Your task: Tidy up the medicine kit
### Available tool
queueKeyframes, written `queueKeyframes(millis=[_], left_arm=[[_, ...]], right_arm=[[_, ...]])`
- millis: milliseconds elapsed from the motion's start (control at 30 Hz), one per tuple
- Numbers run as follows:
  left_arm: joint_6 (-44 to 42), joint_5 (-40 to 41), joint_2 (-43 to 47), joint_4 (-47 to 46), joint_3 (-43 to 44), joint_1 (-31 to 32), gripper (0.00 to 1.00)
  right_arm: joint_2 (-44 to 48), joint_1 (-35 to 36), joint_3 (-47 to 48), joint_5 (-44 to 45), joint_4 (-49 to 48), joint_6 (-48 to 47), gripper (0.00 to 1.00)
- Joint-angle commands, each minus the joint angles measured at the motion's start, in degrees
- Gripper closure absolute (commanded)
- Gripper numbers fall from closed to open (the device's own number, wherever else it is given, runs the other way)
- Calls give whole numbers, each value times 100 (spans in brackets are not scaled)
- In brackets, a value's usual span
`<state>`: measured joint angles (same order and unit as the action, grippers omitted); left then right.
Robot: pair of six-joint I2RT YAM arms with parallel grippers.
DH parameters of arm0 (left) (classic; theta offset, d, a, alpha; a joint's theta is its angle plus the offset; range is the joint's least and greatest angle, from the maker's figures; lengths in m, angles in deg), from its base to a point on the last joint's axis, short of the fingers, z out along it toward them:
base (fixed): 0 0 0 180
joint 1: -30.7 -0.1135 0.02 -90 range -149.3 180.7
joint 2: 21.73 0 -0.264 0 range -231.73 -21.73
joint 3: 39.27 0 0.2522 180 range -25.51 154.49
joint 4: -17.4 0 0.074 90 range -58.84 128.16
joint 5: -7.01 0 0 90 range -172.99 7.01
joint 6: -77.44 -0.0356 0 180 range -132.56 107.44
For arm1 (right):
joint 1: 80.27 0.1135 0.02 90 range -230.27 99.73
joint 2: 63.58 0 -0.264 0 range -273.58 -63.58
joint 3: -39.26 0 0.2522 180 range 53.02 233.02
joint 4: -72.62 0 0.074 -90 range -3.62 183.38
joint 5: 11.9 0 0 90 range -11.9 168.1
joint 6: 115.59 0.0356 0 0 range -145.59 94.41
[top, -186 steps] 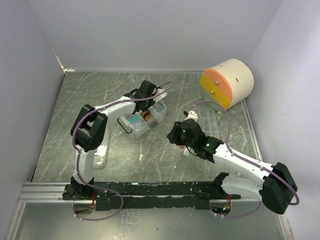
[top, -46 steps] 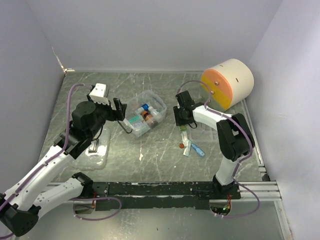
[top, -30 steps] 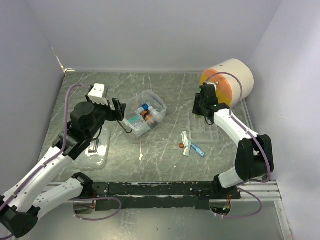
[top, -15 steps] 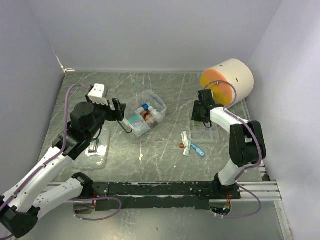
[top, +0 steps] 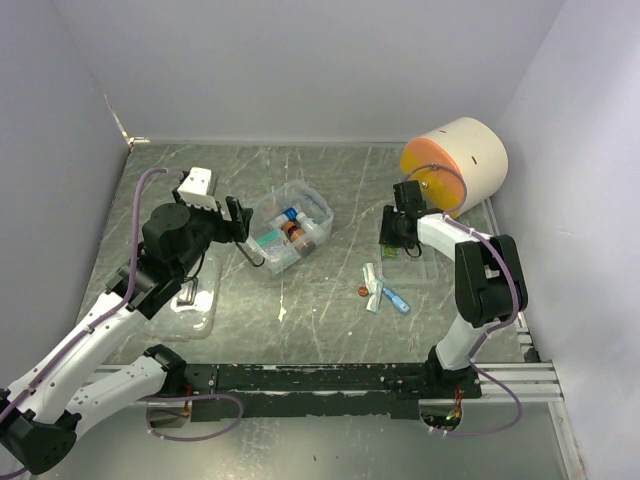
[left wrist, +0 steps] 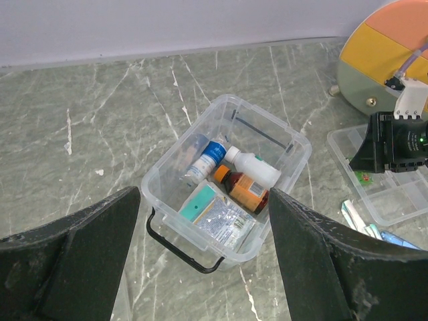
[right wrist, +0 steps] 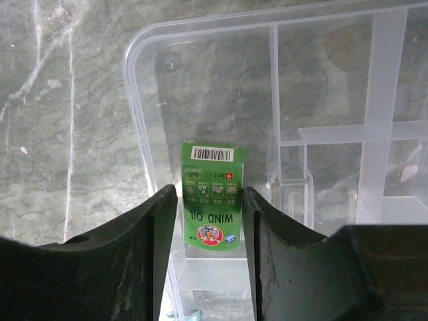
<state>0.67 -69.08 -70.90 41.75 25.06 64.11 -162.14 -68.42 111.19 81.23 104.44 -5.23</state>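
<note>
The medicine kit point(top: 290, 226) is a clear box with a black handle, holding bottles and a teal packet point(left wrist: 227, 180). My left gripper point(top: 236, 226) hovers just left of it, its jaws wide open and empty point(left wrist: 204, 267). The clear divided tray point(top: 418, 262) lies below the orange-faced cylinder. My right gripper point(top: 394, 236) is over the tray's left end. In the right wrist view a green WIND OIL box point(right wrist: 212, 194) stands in a tray compartment point(right wrist: 321, 87) between my fingers point(right wrist: 157, 247). Thin gaps show on both sides, so the right gripper point(right wrist: 209, 190) is narrowly open around it.
A large cream cylinder with an orange face point(top: 456, 164) stands at the back right, close to the tray. Loose sachets and a small red item point(top: 380, 293) lie on the table in front of the tray. A clear lid point(top: 190, 296) lies under the left arm.
The right gripper has shifted from beside the cylinder down onto the tray's left end, and its jaws have eased slightly apart. The left arm has risen and moved left.
</note>
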Motion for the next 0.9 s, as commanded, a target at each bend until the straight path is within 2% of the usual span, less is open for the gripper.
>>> queueKeyframes(millis=[0,233,367,600,867], left_arm=[[-59,77,4,16,105,-34,11],[-73,75,55,-4,94,-39,11],[-81,75,67,-9,85,-38,11],[-77,48,30,16,111,-38,12],[-67,40,94,-26,82,-39,12]], right_arm=[[112,-9,168,-45,-68,-3,56],[678,-8,23,245,46,150,53],[875,34,-247,-10,0,168,52],[775,456,-260,-159,48,212,61],[1055,1249,-408,465,474,517,61]])
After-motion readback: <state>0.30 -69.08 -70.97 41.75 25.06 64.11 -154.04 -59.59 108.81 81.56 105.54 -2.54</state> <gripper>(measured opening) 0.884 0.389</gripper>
